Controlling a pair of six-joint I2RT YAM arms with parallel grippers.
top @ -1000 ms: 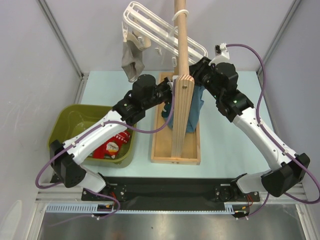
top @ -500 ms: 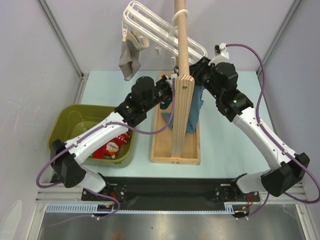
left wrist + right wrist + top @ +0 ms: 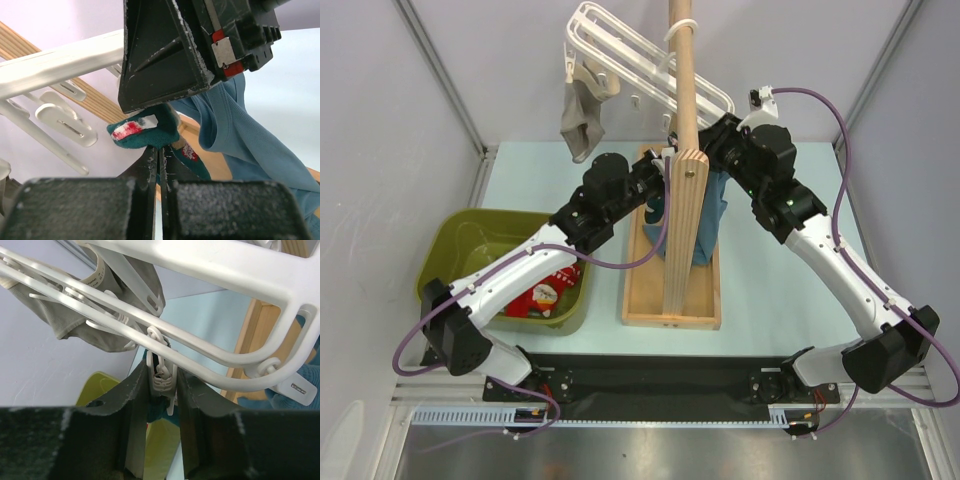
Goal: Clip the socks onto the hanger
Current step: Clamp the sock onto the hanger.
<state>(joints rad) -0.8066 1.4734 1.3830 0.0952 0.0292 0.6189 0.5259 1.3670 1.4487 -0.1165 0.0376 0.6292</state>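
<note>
My left gripper [image 3: 159, 150] is shut on a dark teal sock with red and white print [image 3: 150, 131] and holds it up beside the wooden pole, under the white hanger [image 3: 650, 60]. In the top view the left gripper [image 3: 657, 200] sits just left of the pole. My right gripper [image 3: 162, 375] is slightly open around a white clip peg [image 3: 163, 371] that dangles from the hanger's rail [image 3: 225, 270]. The teal sock [image 3: 160, 407] shows just below that peg. The right gripper [image 3: 700, 140] is behind the pole. More red socks [image 3: 542, 296] lie in the bin.
A grey-beige sock [image 3: 582, 118] hangs clipped at the hanger's left end. A medium-blue garment [image 3: 712, 215] hangs by the wooden pole stand [image 3: 682, 120], whose tray base [image 3: 670, 300] lies mid-table. An olive-green bin [image 3: 460, 250] stands at the left.
My left arm has barely moved. The grey-beige sock has swung a little. The right arm has held still.
</note>
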